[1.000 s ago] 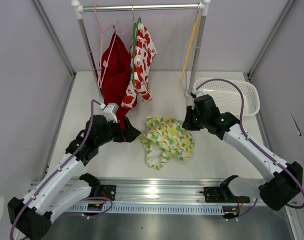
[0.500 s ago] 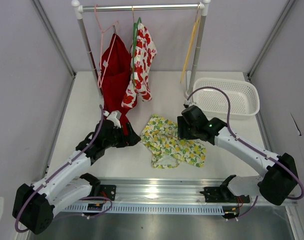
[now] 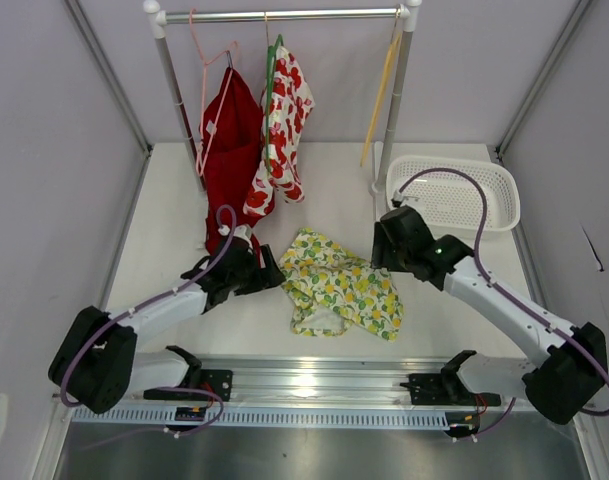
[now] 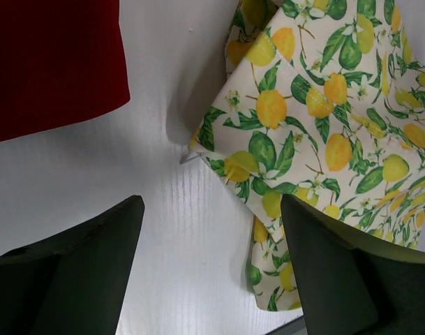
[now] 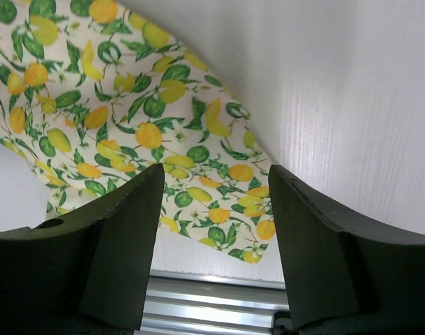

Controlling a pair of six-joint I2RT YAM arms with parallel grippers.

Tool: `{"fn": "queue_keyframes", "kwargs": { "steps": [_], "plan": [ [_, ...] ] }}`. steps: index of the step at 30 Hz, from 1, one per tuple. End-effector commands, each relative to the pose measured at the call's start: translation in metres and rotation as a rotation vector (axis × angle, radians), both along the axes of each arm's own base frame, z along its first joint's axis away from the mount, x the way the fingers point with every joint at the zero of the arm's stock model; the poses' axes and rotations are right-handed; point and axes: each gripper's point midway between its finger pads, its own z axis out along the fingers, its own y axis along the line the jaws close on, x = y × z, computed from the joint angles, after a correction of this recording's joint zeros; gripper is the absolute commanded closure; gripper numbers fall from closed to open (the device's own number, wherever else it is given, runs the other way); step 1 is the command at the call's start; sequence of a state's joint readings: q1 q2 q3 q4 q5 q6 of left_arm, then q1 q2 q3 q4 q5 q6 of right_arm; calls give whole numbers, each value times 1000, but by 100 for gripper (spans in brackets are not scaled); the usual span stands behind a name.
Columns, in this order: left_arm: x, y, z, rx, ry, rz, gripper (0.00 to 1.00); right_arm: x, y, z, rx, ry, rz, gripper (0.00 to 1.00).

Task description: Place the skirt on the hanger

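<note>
The skirt (image 3: 339, 285), white with lemons and green leaves, lies spread on the table between my arms. It also shows in the left wrist view (image 4: 324, 125) and the right wrist view (image 5: 128, 118). The yellow-tan hanger (image 3: 382, 95) hangs empty at the right end of the rail. My left gripper (image 3: 271, 272) is open and empty just left of the skirt's edge, low over the table (image 4: 212, 230). My right gripper (image 3: 384, 250) is open and empty above the skirt's right side (image 5: 215, 202).
A red garment (image 3: 227, 150) on a pink hanger and a white red-flowered garment (image 3: 282, 130) on a green hanger hang from the rail (image 3: 284, 15). A white basket (image 3: 454, 192) stands at the back right. A metal rail (image 3: 314, 385) runs along the table's near edge.
The skirt stayed in about the same spot. My left gripper moved down beside the skirt's left edge. My right gripper let go and moved lower over the skirt.
</note>
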State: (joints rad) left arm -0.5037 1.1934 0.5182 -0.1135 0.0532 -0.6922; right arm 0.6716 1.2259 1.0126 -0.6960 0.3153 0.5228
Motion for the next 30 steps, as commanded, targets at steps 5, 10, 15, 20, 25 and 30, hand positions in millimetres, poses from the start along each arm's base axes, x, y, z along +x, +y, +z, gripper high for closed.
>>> {"fn": "queue_keyframes", "kwargs": {
  "steps": [5, 10, 15, 20, 25, 30],
  "plan": [
    [34, -27, 21, -103, -62, 65, 17, 4, -12, 13, 21, -44, -8, 33],
    [40, -36, 22, -173, -53, 116, 19, 3, -9, 9, 34, -38, 8, 33],
    [43, -42, 23, -227, -34, 173, 25, 4, -12, 3, 25, -27, 15, 33],
    [39, -49, 10, -214, 18, 176, 39, 7, -16, 3, 37, -29, 11, 33],
    [41, -48, 4, -166, 18, 207, 46, 10, -15, 2, 57, -27, 16, 33],
    [43, -50, 11, -156, 13, 208, 56, 13, -14, 4, 68, -30, 23, 33]
  ]
}}
